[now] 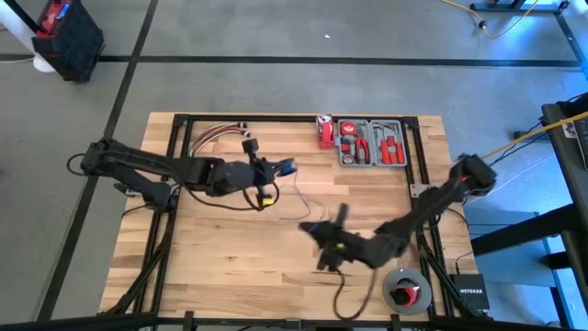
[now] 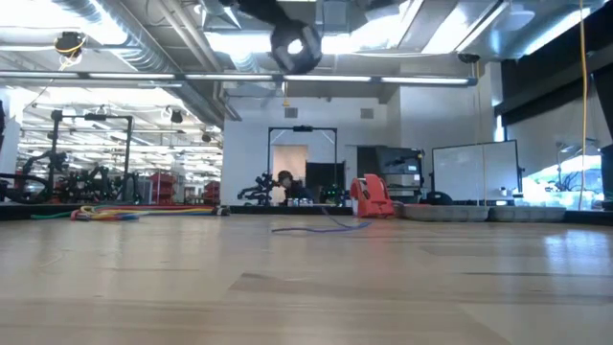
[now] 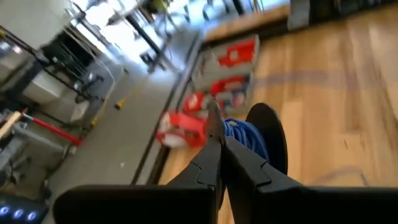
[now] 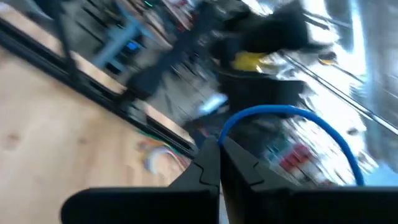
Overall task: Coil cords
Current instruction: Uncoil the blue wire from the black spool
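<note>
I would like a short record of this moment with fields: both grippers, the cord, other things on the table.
left gripper: shut on the spool of blue cord, raised above the table's middle
right gripper: shut on the thin blue-violet cord, which arches away from its fingertips
cord on table: a loose strand lies on the wooden table between the two arms
other things: bundle of red, yellow and white wires at the far left; grey tray of red-handled tools at the far edge; round tape roll near the right arm
</note>
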You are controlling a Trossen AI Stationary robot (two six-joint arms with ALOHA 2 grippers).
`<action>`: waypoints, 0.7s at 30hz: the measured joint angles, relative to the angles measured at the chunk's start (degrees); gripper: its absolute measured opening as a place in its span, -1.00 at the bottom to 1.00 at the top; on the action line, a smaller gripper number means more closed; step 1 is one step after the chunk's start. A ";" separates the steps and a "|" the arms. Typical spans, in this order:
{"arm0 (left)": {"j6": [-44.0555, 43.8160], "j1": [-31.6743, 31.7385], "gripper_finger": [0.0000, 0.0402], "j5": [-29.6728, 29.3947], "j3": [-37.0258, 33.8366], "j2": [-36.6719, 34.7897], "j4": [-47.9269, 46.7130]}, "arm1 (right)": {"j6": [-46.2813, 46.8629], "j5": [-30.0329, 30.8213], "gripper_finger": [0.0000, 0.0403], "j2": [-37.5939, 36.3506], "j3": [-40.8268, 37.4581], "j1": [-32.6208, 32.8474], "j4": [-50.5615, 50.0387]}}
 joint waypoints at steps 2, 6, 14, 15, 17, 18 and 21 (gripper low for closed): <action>-1.71 -0.68 -0.96 -0.38 0.00 0.00 -3.25 | -0.22 5.32 -0.99 -3.50 -0.95 1.82 -2.57; -3.24 -3.31 -0.96 -0.48 -0.02 -1.43 -4.65 | 5.88 14.19 -0.99 -8.81 -4.94 4.19 -10.38; -0.84 -9.63 -0.96 -0.21 -0.02 -7.70 2.71 | 35.54 9.49 -0.99 -11.61 -16.09 2.65 -26.83; -0.03 -10.22 -0.96 -0.21 -0.02 -8.55 4.68 | 38.33 6.57 -0.99 -11.10 -17.11 1.51 -26.42; 1.29 -11.06 -0.96 -0.22 -0.02 -9.83 9.32 | 41.95 0.56 -0.99 -9.40 -18.54 -0.86 -24.72; 1.93 -11.15 -0.96 -0.16 -0.02 -10.25 11.94 | 42.72 -2.24 -0.99 -8.15 -18.72 -2.18 -23.57; 4.96 -11.08 -0.96 -0.14 -0.02 -11.04 20.17 | 40.24 -10.07 -0.99 -3.97 -17.82 -5.37 -15.17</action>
